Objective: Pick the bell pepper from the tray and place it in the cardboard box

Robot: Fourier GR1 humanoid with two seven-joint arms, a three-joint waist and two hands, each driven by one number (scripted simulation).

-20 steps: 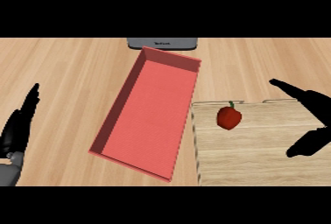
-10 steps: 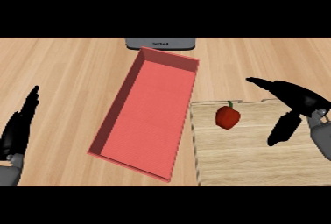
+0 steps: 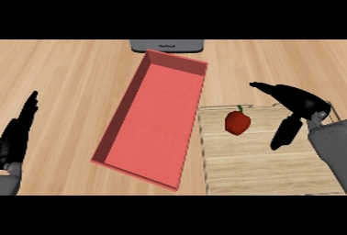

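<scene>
right hand [image 3: 298,108] hangs with fingers spread, grasping nothing, just right of the red pepper [image 3: 237,122] on the wooden tray [image 3: 271,170]. left hand [image 3: 17,137] rests released at the left edge.

The wooden tray [image 3: 271,170] is running out past the lower and right edges, so its near corners are not showing. The right robot hand [image 3: 298,108] is covering part of the tray's upper right rim. A grey object [image 3: 167,45] at the top is being cut off, its lettering too small to read. The left robot hand [image 3: 17,137] is being clipped at the left edge
</scene>
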